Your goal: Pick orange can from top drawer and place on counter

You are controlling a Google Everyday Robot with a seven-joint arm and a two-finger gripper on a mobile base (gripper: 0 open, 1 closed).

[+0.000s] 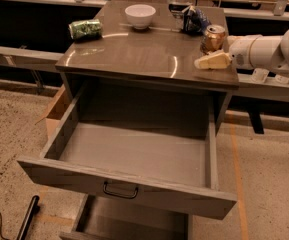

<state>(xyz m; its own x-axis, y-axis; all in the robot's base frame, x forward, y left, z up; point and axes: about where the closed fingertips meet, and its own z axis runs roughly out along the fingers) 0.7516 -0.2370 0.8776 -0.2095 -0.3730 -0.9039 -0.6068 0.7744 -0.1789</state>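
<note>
The orange can point(214, 37) stands upright on the counter point(144, 54), near its right edge. My gripper point(207, 54) reaches in from the right at the can. Its cream near finger point(212, 61) lies just in front of the can and apart from it; the far finger is hidden behind the can. The gripper is open and holds nothing. The top drawer point(129, 189) is pulled out wide below the counter, and its inside shows nothing but the grey floor.
A green can point(85, 28) lies on its side at the counter's back left. A white bowl point(140, 15) and a dark blue bag point(194, 18) sit at the back. The lower drawer point(129, 224) is partly open. A cardboard box point(56, 111) stands left of the cabinet.
</note>
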